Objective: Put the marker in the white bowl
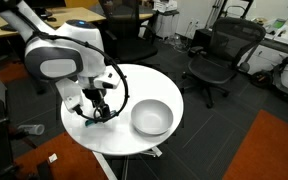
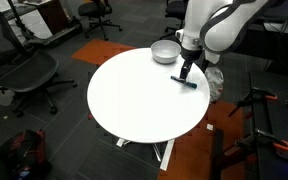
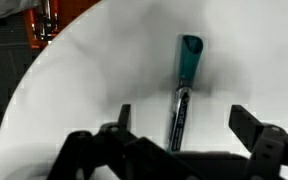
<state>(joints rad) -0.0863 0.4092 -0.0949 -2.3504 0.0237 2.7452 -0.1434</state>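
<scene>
The marker (image 3: pixel 187 75) lies below the wide-spread claw (image 3: pixel 181 128).

even indoor overhead light, fairly bright in both exterior views. both are low-res and soft. white table (image 1: pixel 144 85) is nearly blown out, with little surface detail and weak shadows. wrist view is dimmer and greyish. marker (image 3: pixel 187 70) has a faint smudgy shadow beside it. gripper (image 3: pixel 181 125) along the bottom edge is dark and out of focus.
</scene>
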